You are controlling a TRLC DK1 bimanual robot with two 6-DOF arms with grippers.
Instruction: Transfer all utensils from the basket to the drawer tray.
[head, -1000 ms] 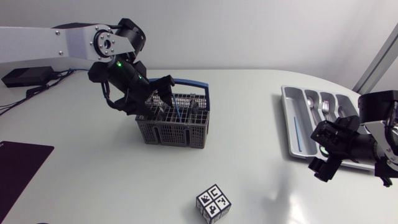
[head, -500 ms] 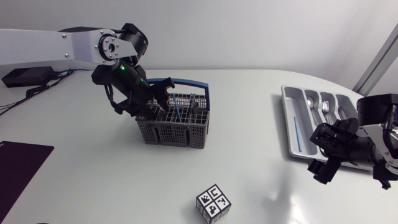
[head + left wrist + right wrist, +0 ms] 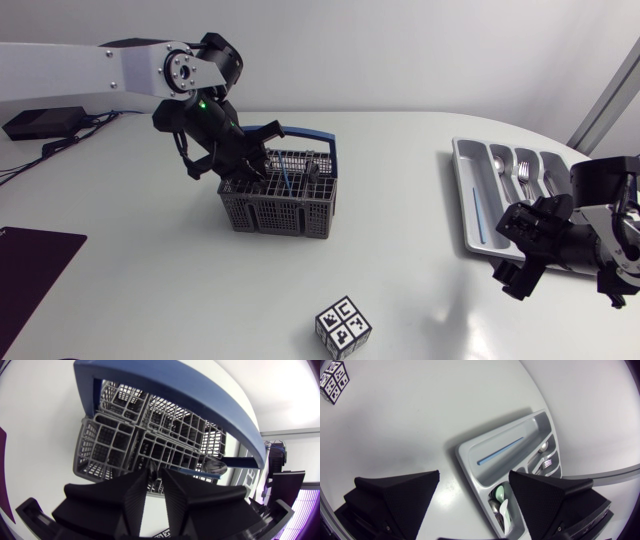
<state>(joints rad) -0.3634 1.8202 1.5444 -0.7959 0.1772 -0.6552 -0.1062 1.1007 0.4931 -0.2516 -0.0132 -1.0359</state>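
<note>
The grey wire basket (image 3: 280, 200) with a blue handle (image 3: 300, 132) stands left of the table's middle. My left gripper (image 3: 253, 165) reaches down into its left side. In the left wrist view the gripper (image 3: 154, 485) is shut on a thin grey utensil handle (image 3: 153, 471) that stands up from the basket (image 3: 120, 440); a spoon-like piece (image 3: 215, 466) lies farther in. The grey drawer tray (image 3: 465, 200) at the right holds a blue stick (image 3: 477, 220), spoons (image 3: 499, 160) and a fork (image 3: 522, 175). My right gripper (image 3: 515, 265) hangs open and empty at the tray's near corner (image 3: 465, 452).
A cube with black-and-white markers (image 3: 343, 327) (image 3: 331, 380) sits near the front edge, also ahead of the right gripper. A dark mat (image 3: 30, 265) lies at the front left. Bare tabletop stretches between basket and tray.
My left gripper has shifted a little over the basket's left side and its fingers have closed together. The right arm has drifted slightly toward the front.
</note>
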